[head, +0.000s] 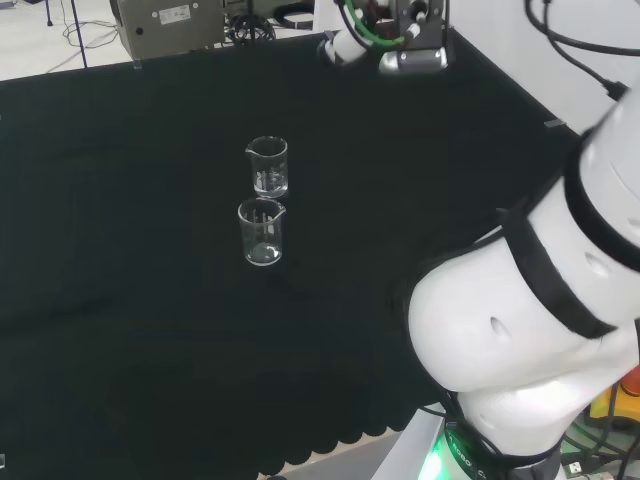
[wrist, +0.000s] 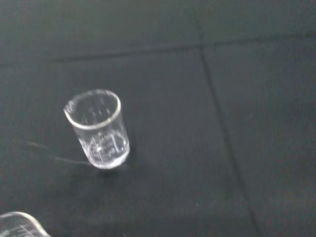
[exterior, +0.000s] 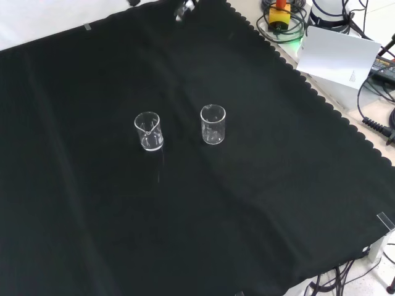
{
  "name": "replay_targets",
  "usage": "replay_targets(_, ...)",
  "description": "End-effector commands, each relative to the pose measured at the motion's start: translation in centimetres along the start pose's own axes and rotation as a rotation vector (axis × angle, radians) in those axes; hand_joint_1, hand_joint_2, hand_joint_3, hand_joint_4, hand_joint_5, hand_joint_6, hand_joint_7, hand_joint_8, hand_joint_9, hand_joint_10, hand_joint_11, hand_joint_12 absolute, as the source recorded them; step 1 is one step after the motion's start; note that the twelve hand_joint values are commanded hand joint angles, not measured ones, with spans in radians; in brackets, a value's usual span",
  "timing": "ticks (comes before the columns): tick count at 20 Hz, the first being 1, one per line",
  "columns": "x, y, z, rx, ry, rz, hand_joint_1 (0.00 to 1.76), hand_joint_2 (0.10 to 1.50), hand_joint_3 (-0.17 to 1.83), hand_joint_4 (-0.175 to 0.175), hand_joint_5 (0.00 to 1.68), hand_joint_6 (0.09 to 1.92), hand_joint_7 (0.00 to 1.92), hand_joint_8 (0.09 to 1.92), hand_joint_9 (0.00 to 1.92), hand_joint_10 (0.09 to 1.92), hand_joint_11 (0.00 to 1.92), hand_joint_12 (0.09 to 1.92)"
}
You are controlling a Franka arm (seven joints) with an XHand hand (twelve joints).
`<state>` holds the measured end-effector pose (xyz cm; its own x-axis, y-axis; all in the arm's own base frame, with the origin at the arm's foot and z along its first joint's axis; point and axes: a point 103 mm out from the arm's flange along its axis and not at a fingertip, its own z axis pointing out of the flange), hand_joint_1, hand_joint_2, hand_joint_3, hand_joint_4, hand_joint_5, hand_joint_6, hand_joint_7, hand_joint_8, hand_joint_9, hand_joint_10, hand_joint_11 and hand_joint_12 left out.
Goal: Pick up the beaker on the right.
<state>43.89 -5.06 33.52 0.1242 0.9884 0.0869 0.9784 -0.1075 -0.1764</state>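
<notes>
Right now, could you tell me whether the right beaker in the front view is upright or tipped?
Upright. The right beaker stands on its base on the cloth, rim up, apart from the other beaker.

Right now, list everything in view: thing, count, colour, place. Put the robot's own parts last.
Beakers: two, clear glass, upright near the middle of the cloth, apart from each other; in the front view one stands left and one right.
Cloth: one, black, covering the bench, with a scalloped edge.
Grey box: one, beyond the far edge of the cloth in the head view.
White card: one, off the cloth at the front view's upper right.
Cables: several, black, by the card at the front view's right edge.
Arm links: white, at the head view's right.
</notes>
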Motion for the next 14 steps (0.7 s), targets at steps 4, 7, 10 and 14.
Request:
replay_targets(4, 0.5, 11.9, 8.5, 0.0, 0.157, -0.134, 0.74, 0.71, 0.52, -0.042, 0.33, 0.09, 0.1, 0.7, 0.28, 0.74, 0.05, 1.43)
replay_targets(7, 0.8, 12.4, 10.4, 0.014, 0.194, -0.165, 0.75, 0.68, 0.53, -0.044, 0.33, 0.09, 0.12, 0.7, 0.3, 0.74, 0.05, 1.43)
replay_targets(10, 0.9, 12.7, 12.3, 0.031, 0.231, -0.181, 0.75, 0.66, 0.55, -0.047, 0.34, 0.09, 0.15, 0.71, 0.33, 0.74, 0.06, 1.43)
replay_targets(14, 1.0, 13.1, 14.2, 0.053, 0.273, -0.215, 0.76, 0.63, 0.56, -0.051, 0.35, 0.09, 0.17, 0.72, 0.35, 0.73, 0.08, 1.43)
